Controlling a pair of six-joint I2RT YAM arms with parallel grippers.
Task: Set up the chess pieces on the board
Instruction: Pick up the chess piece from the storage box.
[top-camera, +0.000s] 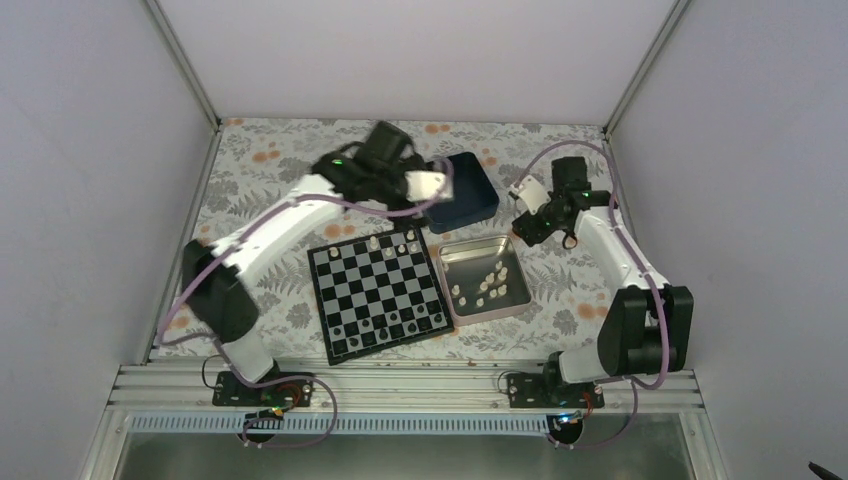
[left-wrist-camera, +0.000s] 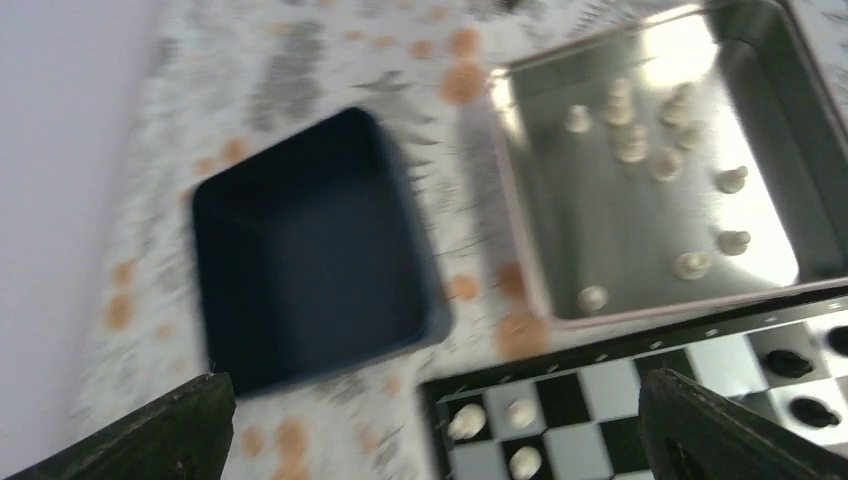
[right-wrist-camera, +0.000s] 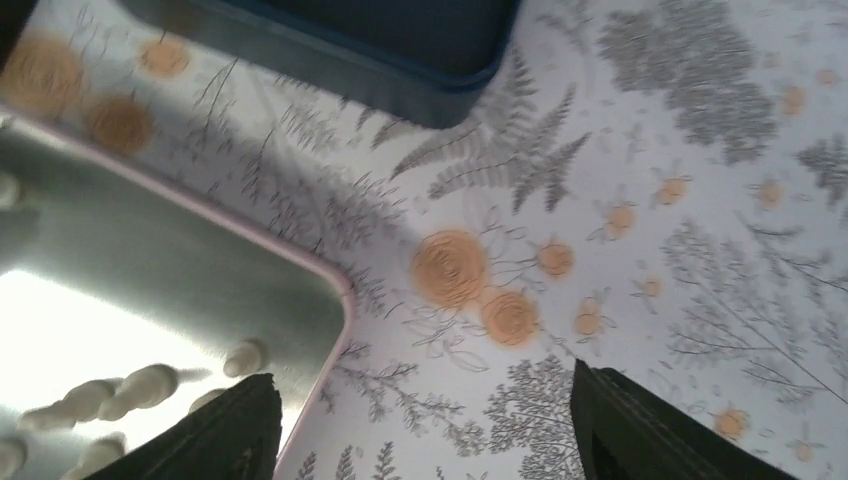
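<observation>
We see left end effector (left-wrist-camera: 437, 392) wide, empty; board (left-wrist-camera: 612, 388) below it. Right end effector (right-wrist-camera: 425, 380) parted, empty; tin (right-wrist-camera: 330, 285) of chess pieces (right-wrist-camera: 140, 385) beside, likely for next pick.

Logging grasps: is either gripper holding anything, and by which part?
Nothing is held. The left gripper and the right gripper are both open, with nothing between their jaws.

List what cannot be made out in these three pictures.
Top view: white pieces in the tin too small to tell types; left arm hides part of the blue box.
Left wrist view: blurred; bottom edge cuts off the board.
Right wrist view: left edge cuts off the tin.
</observation>
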